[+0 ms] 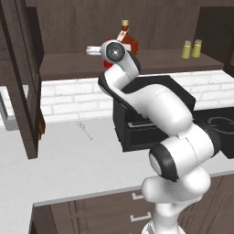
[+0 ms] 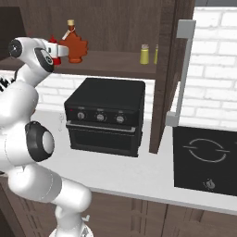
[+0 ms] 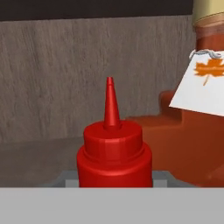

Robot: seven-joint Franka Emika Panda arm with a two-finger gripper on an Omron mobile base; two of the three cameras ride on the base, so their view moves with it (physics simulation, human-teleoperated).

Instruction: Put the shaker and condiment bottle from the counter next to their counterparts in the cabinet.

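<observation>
The red condiment bottle [image 3: 114, 155] with its pointed nozzle stands close in front of the hand, on the cabinet shelf [image 1: 68, 68]. It is just left of the amber-red maple-leaf bottle [image 3: 197, 131] with a cork and label. My gripper [image 2: 55, 52] reaches into the cabinet and is shut on the condiment bottle, a red sliver of which [image 2: 56, 60] shows at the hand. The fingertips themselves are hidden. Two yellow-green shakers [image 1: 186, 49] [image 1: 197, 48] with grey caps stand side by side at the shelf's right end. The leaf bottle [image 1: 129, 40] rises behind the wrist.
A black toaster oven [image 2: 104, 115] sits on the pale counter [image 1: 68, 151] under the shelf. The black cooktop [image 2: 206, 155] lies to the right. Dark cabinet doors [image 1: 23, 82] [image 2: 166, 69] stand open on both sides of the shelf.
</observation>
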